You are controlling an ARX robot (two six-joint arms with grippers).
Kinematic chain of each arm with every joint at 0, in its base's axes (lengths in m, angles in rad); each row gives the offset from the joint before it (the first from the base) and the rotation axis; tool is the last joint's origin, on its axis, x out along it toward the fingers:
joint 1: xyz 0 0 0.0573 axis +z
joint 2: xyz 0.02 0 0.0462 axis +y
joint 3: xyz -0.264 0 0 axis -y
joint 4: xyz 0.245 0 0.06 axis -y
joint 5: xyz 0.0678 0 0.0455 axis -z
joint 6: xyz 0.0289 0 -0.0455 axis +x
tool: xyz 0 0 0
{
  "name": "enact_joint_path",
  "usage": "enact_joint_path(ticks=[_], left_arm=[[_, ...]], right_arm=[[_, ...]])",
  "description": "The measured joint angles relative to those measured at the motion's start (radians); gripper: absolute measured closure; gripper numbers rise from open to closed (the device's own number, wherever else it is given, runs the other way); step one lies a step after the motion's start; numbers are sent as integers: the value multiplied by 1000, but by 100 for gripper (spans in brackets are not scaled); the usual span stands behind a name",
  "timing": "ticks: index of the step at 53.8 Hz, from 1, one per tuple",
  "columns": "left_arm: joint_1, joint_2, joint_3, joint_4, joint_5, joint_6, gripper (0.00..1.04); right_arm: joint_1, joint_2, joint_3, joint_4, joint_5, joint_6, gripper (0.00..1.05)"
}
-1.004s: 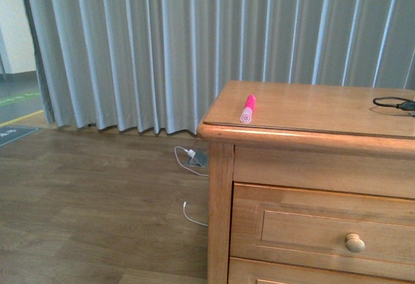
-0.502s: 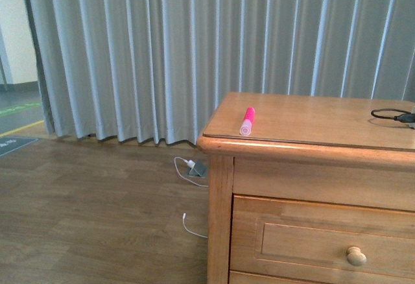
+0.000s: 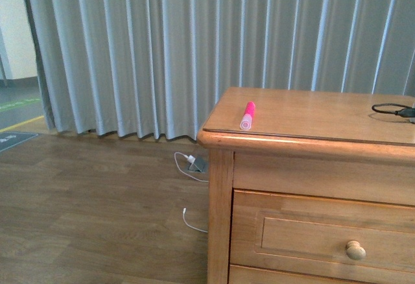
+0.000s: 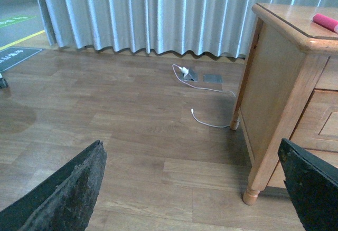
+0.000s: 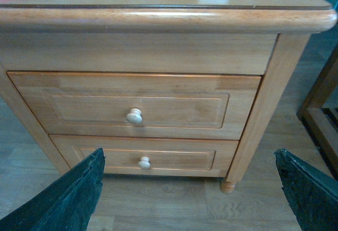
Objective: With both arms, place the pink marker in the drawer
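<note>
Over the last second the front view has shifted slightly; the marker (image 3: 247, 116) lies unmoved on the chest (image 3: 220, 213) top near its front left corner. The drawer (image 3: 311, 232) remains closed, so nothing is accomplished. Left claw (image 4: 190, 152) and right claw (image 5: 188, 157) gape wide, empty, below and well apart from the marker.

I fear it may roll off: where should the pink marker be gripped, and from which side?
Probably grip the pink marker at the middle of its bright body, behind the paler cap, coming from above and closing across its width. It lies flat on the chest top, cap toward the front edge, so a side push could roll it.
</note>
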Motion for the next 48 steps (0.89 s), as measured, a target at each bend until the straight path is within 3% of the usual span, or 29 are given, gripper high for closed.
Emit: enact_joint_path(ticks=[6,18,48], left_arm=[[0,0,0,0,0,0,6],[0,0,0,0,0,0,6],[0,0,0,0,0,0,6]], right_arm=[[46,336,86,158,-3,2,8],[111,790,256,315,43,22,8],[134,1390,583,526,75,41,8]])
